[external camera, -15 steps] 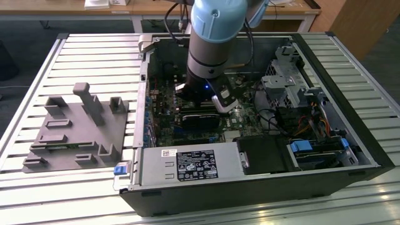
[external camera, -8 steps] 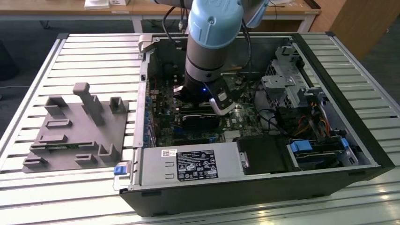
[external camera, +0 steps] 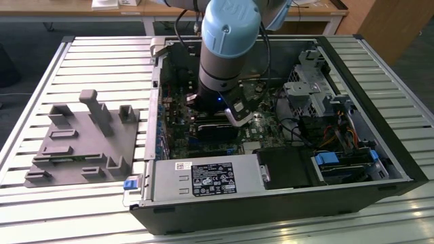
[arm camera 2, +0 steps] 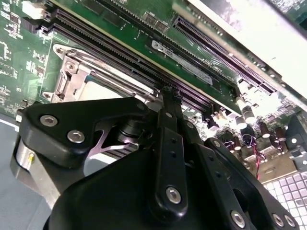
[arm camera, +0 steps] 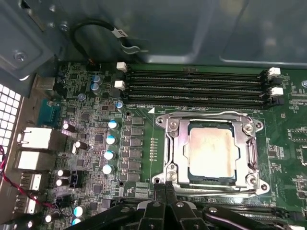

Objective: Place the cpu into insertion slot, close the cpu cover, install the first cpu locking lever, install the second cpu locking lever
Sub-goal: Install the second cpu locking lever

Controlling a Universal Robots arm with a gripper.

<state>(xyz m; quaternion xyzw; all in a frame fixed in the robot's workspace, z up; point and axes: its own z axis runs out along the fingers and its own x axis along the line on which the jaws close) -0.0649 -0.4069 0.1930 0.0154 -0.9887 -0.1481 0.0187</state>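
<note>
green board (arm camera: 96, 139) with tiny parts | cpu (arm camera: 212, 152) lies flat in the insertion slot, cpu cover (arm camera: 175, 143) down around it; thin, light, easy to hurt, best held by edges | claw (arm camera: 165, 188) pinched together, holding nothing, just beside the slot

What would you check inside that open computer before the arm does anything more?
1. cpu lies in the insertion slot: ok.
2. cpu cover lies flat around the chip: ok.
3. Locking levers latched: cannot tell.
4. tool sits at the socket's edge, by the cover's rim: ok.
5. Tool empty, fingertips close together: ok.
6. memory slots beside the socket look undisturbed: ok.
</note>
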